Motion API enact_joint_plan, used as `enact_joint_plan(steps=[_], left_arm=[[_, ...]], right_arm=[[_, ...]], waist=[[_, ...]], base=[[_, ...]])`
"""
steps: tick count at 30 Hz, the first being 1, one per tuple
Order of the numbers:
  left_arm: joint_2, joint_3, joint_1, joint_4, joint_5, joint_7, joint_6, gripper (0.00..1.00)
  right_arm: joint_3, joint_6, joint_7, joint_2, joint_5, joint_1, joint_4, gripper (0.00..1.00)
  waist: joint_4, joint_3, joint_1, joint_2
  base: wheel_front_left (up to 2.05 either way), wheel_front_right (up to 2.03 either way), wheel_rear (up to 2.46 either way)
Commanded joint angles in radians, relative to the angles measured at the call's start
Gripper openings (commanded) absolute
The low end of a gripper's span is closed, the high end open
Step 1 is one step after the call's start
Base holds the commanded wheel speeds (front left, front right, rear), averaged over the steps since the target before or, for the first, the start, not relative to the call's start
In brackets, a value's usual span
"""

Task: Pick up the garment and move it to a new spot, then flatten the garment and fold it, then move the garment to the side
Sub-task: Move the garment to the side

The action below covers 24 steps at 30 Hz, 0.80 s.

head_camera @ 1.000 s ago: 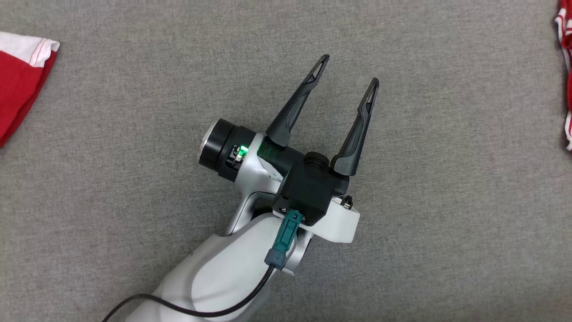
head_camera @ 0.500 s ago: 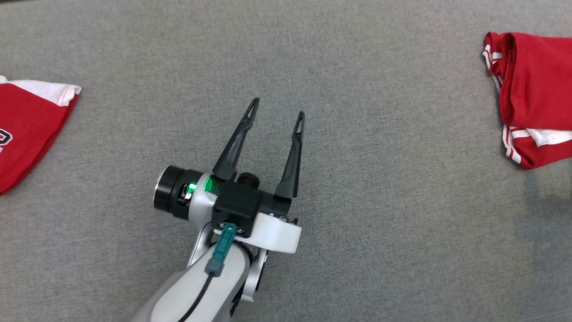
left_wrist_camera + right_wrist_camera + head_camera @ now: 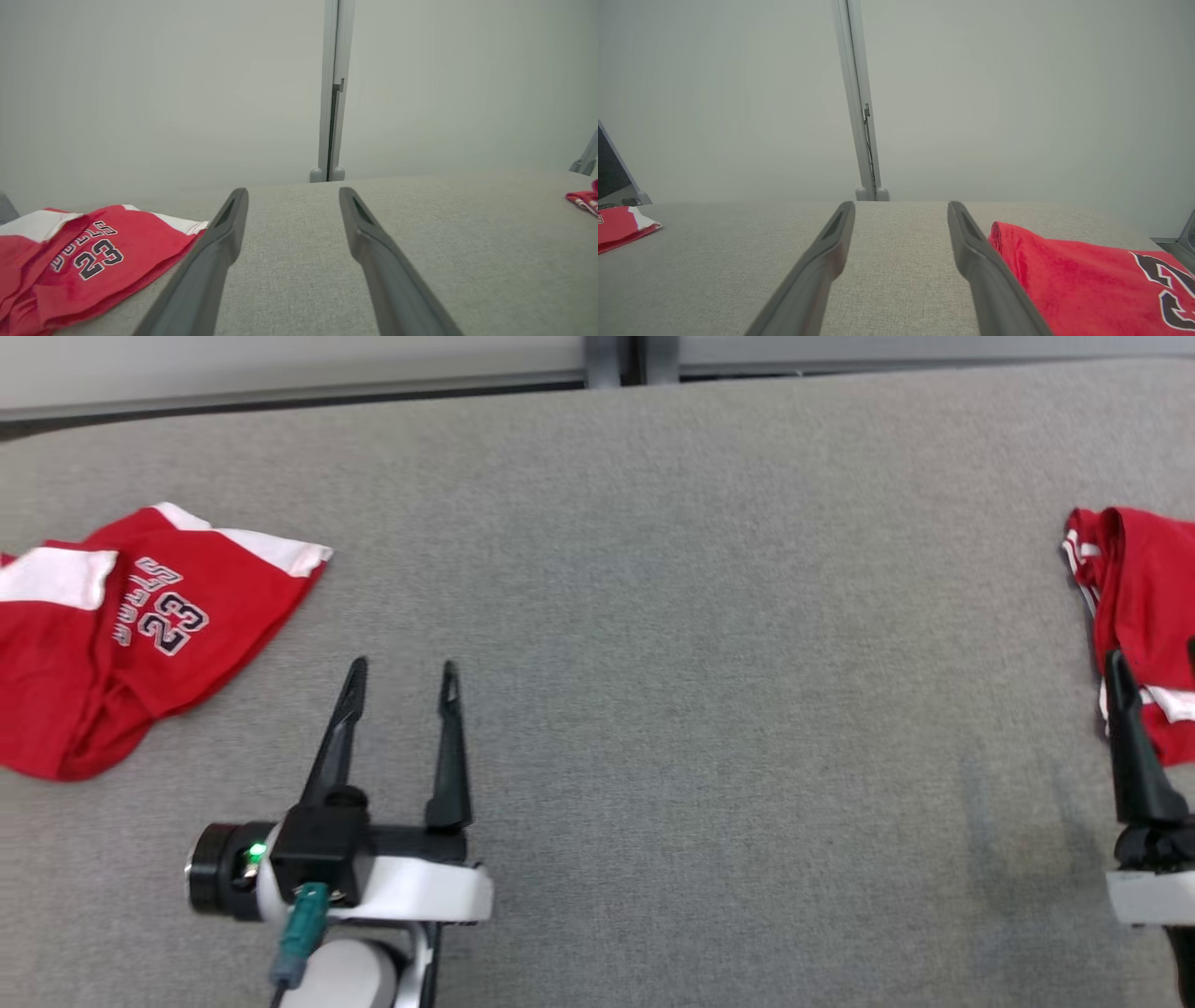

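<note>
Lying far left: crumpled red jersey [image 3: 103, 644], number 23 showing, on grey surface [image 3: 700, 663].
Far right: folded red jersey [image 3: 1144, 588].
Left fingers [image 3: 341, 733]: spread, empty, near crumpled red jersey.
Right fingers [image 3: 829, 247]: spread, empty, just beside folded red jersey.

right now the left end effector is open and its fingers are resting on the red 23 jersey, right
Not quite. The left end effector is open, but its fingers are not on the red 23 jersey; they are over bare grey table, with the jersey lying apart to their left. The head view shows the gap.
</note>
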Motion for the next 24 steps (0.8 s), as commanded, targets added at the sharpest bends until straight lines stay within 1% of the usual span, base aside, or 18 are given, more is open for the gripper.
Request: enact_joint_plan(steps=[1, 5, 11, 15, 19, 21, 24], left_arm=[[0.008, 0.017, 0.023, -0.003, -0.01, -0.002, -0.01, 1.0], [0.024, 0.062, 0.095, -0.015, -0.033, -0.002, -0.029, 1.0], [0.068, 0.118, 0.148, -0.03, -0.081, -0.002, -0.09, 1.0], [0.092, 0.15, 0.173, -0.022, -0.099, -0.002, -0.134, 1.0], [0.099, 0.164, 0.201, -0.007, -0.107, -0.002, -0.161, 1.0], [0.101, 0.165, 0.206, -0.004, -0.108, -0.002, -0.164, 1.0], [0.108, 0.169, 0.226, 0.007, -0.115, -0.002, -0.182, 1.0]], right_arm=[[-0.001, -0.002, 0.0, 0.006, -0.009, 0.025, -0.005, 1.0], [0.011, -0.002, 0.0, 0.022, -0.034, 0.068, -0.017, 1.0], [0.024, -0.002, 0.0, 0.04, -0.056, 0.112, -0.015, 1.0], [0.022, -0.002, 0.0, 0.053, -0.073, 0.139, 0.004, 1.0], [0.017, -0.002, 0.0, 0.074, -0.086, 0.165, 0.021, 1.0], [0.016, -0.002, 0.0, 0.079, -0.088, 0.172, 0.025, 1.0], [0.017, -0.002, 0.002, 0.096, -0.098, 0.19, 0.031, 1.0]], waist=[[0.042, -0.047, 0.0, 0.0], [0.07, -0.091, 0.0, 0.0], [0.088, -0.143, 0.0, 0.0], [0.085, -0.185, 0.0, 0.0], [0.074, -0.219, 0.0, 0.0], [0.071, -0.226, 0.0, 0.0], [0.062, -0.249, 0.0, 0.0]], base=[[0.0, 0.0, 0.0], [0.0, 0.0, 0.0], [0.0, 0.0, 0.0], [0.0, 0.0, 0.0], [0.0, 0.0, 0.0], [0.0, 0.0, 0.0], [0.0, 0.0, 0.0]])
